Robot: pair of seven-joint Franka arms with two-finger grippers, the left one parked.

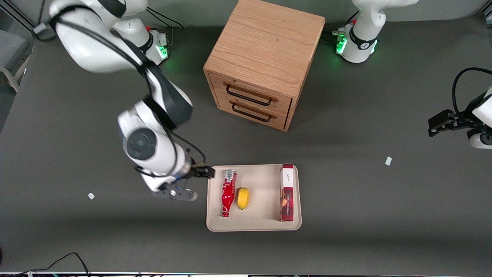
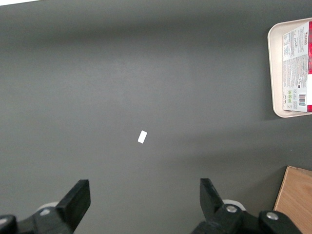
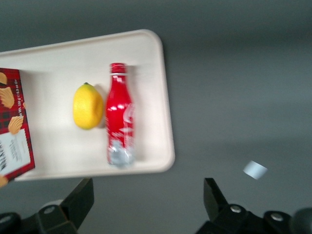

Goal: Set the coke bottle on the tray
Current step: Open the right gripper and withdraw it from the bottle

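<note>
Wooden cabinet (image 1: 265,61) stands farther from the front camera than the tray (image 1: 261,225). On the tray: red-and-white box (image 1: 287,192), cut off at the wrist view's edge; coke bottle (image 1: 228,193) lying flat; lemon (image 1: 243,198) beside it. Gripper (image 1: 207,172) hovers just off the tray's rim, fingers (image 3: 80,200) spread, holding nothing.

On the cream tray (image 1: 253,225): red coke bottle (image 1: 228,193) with white script and silvery base, yellow lemon (image 1: 243,198), red-and-white box (image 1: 287,192). Black claw (image 1: 207,172) beside it over the grey bench (image 1: 77,231).
</note>
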